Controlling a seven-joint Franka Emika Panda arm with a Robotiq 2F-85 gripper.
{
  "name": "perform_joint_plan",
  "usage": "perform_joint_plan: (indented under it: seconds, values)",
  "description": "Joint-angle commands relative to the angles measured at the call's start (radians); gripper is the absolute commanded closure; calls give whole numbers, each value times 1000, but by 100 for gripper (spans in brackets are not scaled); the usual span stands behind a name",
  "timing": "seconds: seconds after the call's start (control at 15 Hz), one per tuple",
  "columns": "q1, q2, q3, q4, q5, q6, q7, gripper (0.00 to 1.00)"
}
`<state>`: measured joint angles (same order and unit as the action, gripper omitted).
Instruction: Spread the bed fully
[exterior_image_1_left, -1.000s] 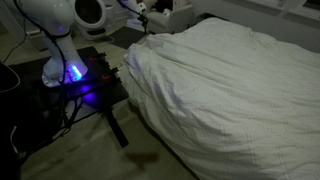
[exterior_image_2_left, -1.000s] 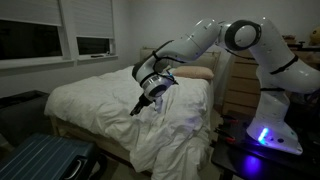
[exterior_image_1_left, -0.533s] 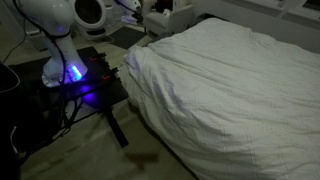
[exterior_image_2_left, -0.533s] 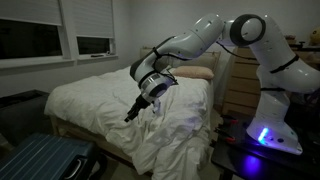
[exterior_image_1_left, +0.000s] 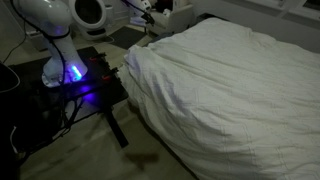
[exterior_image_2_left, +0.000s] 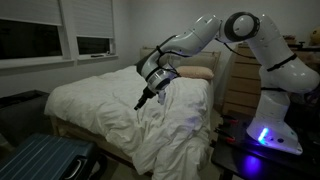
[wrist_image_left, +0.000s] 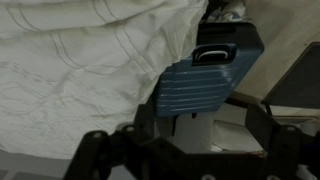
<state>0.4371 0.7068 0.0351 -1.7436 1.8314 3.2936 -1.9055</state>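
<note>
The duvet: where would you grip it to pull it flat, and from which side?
Take the duvet at its bunched edge, which hangs over the bed corner nearest the robot base. The raised wrinkles there give a ridge to pinch, while the middle lies flat. Probably come from above, with the gripper closing across one fold.

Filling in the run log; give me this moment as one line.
gripper: above bed, not touching | jaws: open | duvet: wrinkled, bunched at corner | spread: unfinished

dim, grainy, blue base glow
</note>
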Motion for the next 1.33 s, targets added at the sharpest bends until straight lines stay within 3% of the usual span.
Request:
perform_joint_plan:
  seconds: [0.0,0.07,0.4,0.87,0.93,1.27]
  values:
    - [-62,-147,25,-241,-196,15,227,0]
    - [-112,-171,61,-278,-179,24,198,0]
    - [-177,-279,37,-459,-270,-12,305,0]
    - [-182,-384,-72,-582,-413,-89,449,0]
    - [-186,-314,-42,-517,-363,-36,391,0]
    - [-184,-311,-44,-523,-372,-43,399,0]
